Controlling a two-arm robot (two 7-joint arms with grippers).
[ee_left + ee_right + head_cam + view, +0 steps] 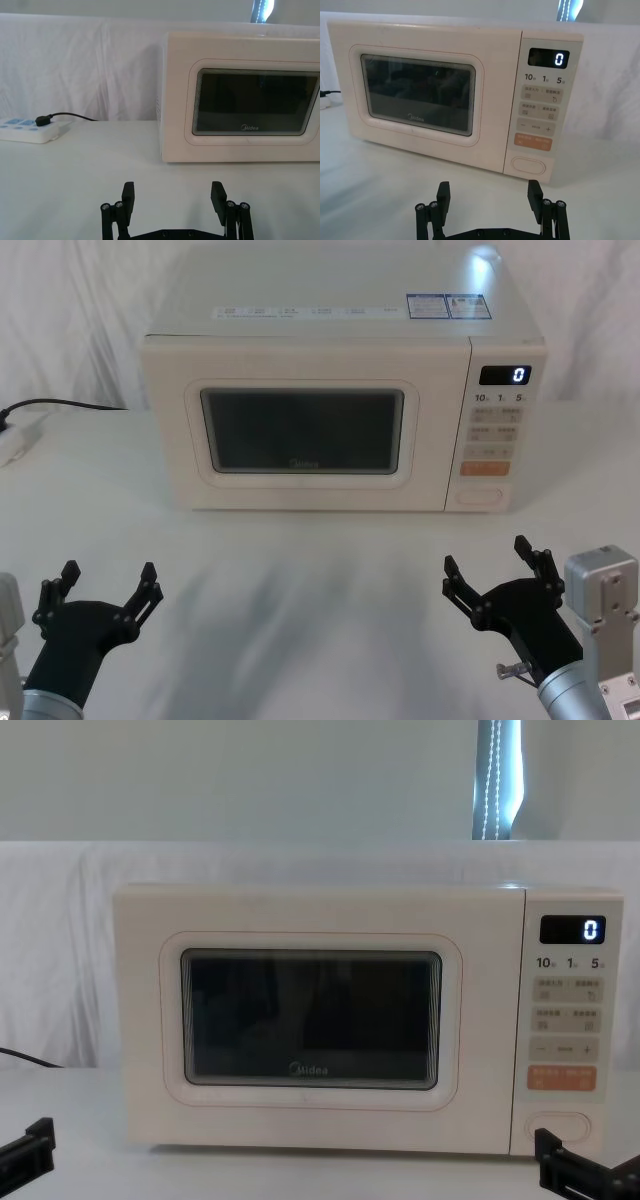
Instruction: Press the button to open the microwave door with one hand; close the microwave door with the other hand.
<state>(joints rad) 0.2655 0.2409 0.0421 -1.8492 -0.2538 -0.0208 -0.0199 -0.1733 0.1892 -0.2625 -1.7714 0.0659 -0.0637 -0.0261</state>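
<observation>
The cream microwave stands at the back of the table with its microwave door (300, 430) shut; the dark window and logo also face me on the door (255, 105) (417, 95) (310, 1020). The button (481, 494) is the wide cream pill at the bottom of the control panel, below the orange key, also seen as the button (529, 165) (560, 1125). My left gripper (108, 585) (172, 192) rests open near the table's front left. My right gripper (490, 560) (489, 192) is open at the front right, short of the button, holding nothing.
A white power strip (15, 440) (27, 131) with a black cable lies at the far left of the white-clothed table. The display (505, 375) reads 0. Bare tabletop (300, 580) lies between the grippers and the microwave.
</observation>
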